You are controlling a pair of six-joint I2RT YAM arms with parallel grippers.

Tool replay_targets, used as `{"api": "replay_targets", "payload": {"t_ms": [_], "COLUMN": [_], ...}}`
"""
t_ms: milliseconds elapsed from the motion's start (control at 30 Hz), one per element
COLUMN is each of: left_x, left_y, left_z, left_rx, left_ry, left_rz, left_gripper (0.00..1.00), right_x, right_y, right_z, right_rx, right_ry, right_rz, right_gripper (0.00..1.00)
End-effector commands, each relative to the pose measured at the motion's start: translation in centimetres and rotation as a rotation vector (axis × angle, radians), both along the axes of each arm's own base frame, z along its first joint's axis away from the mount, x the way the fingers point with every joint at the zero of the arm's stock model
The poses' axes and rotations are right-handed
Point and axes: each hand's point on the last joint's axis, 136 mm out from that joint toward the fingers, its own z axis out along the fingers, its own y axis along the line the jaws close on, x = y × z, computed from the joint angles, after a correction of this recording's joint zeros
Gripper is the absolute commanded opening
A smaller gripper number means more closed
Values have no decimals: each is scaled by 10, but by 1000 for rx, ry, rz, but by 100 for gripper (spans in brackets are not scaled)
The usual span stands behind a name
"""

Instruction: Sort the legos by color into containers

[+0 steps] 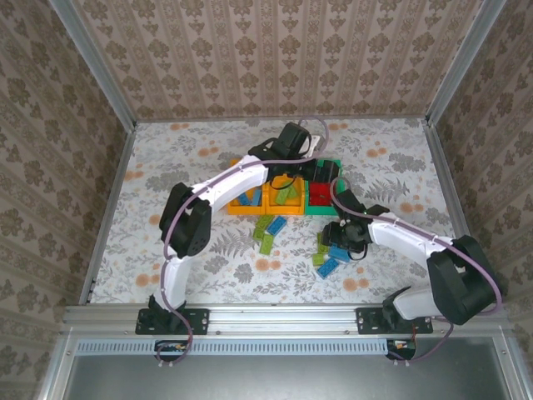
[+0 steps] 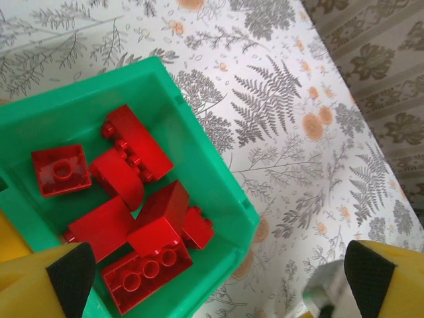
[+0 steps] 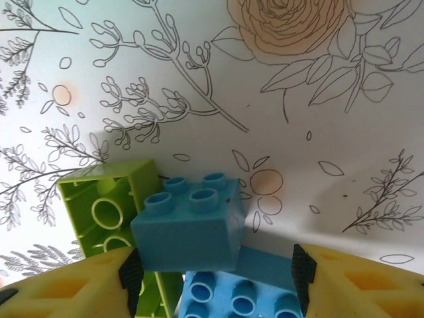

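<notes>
1. Legos (image 1: 331, 258) are partly sorted. As I judge it, more than half the work is done.
2. Three containers stand in a row at mid-table. The left orange bin (image 1: 236, 210) holds blue pieces, the middle orange bin (image 1: 281, 208) holds lime ones, and the green bin (image 2: 66, 112) on the right holds red bricks (image 2: 132, 142) — about seven, none of another colour.
3. Left gripper (image 2: 218, 275) hangs over the green bin with its fingers spread wide and nothing between them, so it is released.
4. What is left are two small clusters of blue and lime bricks on the table (image 1: 166, 167), just near of the bins, one below the middle bin and one further right. I see no loose red.
5. Right gripper (image 3: 215, 271) is down over the right-hand cluster, its jaws parted astride a blue brick (image 3: 189, 228) that sits on another blue piece beside a lime brick (image 3: 106, 205). A gap shows at one pad — it is not clamped yet, by my reading.
</notes>
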Motion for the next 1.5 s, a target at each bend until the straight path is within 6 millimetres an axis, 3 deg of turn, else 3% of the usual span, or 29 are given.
{"api": "replay_targets", "payload": {"t_ms": [0,533,633,800,1000,1200,1367,1467], "left_x": [-1,-7,-7,-7,-5,-6,-26,-42], "left_y": [9,25,33,56,109,211,289,312], "left_z": [14,-7,-10,-8,-2,-9,-30,-46], "left_rx": [-12,18,31,42,99,202,272,321], "left_ry": [-46,-2,2,-21,-101,-141,-92,-40], "left_rz": [4,23,47,106,235,511,672,695], "left_gripper": [100,100,100,100,100,100,100,100], "right_x": [12,23,26,48,82,120,150,162], "right_y": [-2,-9,-5,22,79,140,189,212], "right_z": [0,10,24,74,114,135,137,131], "right_rx": [-47,-94,-60,102,352,483,558,575], "right_ry": [-22,-63,-92,-249,-328,-335,-305,-284], "right_rz": [17,28,21,41,108,192,227,237], "right_gripper": [62,27,25,25,25,25,25,25]}}
